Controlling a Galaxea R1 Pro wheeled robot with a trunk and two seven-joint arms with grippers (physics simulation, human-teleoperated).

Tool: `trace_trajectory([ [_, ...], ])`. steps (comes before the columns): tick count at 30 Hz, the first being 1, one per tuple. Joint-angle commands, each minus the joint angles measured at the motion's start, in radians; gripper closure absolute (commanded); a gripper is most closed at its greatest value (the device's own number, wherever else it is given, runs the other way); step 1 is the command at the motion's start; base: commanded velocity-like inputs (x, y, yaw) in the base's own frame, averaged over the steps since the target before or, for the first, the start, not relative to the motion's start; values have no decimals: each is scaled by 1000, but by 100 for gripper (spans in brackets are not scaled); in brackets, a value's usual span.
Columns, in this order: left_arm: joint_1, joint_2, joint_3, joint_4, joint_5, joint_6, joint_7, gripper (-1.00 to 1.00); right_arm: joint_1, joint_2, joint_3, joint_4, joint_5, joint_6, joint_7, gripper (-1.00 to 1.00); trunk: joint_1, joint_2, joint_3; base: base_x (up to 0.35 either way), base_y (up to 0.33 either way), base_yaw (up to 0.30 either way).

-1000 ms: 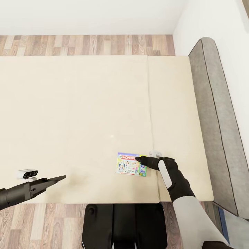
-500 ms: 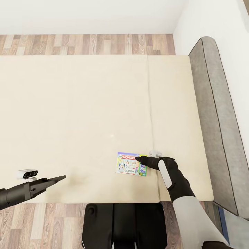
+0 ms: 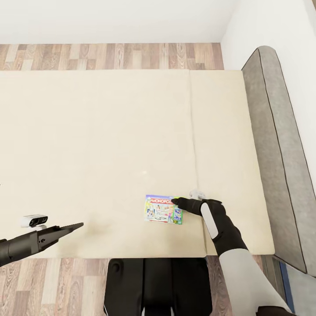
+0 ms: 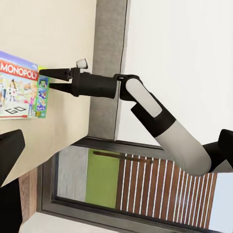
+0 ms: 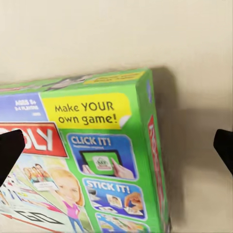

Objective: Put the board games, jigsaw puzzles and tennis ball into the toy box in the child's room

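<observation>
One board game [image 3: 163, 209], a green-edged Monopoly box with a red band, lies flat on the beige bed [image 3: 109, 131] near its front edge. My right gripper [image 3: 174, 201] is low over the box's right end, open. In the left wrist view its two fingers [image 4: 50, 73] stand apart at the box's [image 4: 19, 87] green edge. Seen from the right wrist, the box [image 5: 97, 160] lies between the two spread fingertips [image 5: 9, 148]. My left gripper [image 3: 75, 227] hovers open over the mattress's front left, far from the box. The toy box and table are out of view.
The grey headboard [image 3: 281, 153] runs along the bed's right side against a white wall. Wooden floor [image 3: 109, 56] shows beyond the bed and under my base [image 3: 158, 285]. A seam [image 3: 193, 140] runs across the mattress near the box.
The head view has shifted a little, with the bed drifting right. The board game has slid slightly left on the mattress. Both grippers hold the same places in the picture.
</observation>
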Motion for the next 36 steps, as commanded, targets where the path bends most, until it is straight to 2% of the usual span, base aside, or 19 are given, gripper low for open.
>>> trace_trajectory([
  [1, 0, 0, 0, 0, -1, 11, -4, -100, 0, 1, -4, 7, 3, 6, 6, -100, 1, -1, -1, 0, 24, 0],
  [36, -1, 0, 0, 1, -1, 11, -4, -100, 0, 1, -4, 5, 2, 8, 7, -100, 1, -1, -1, 0, 33, 11],
])
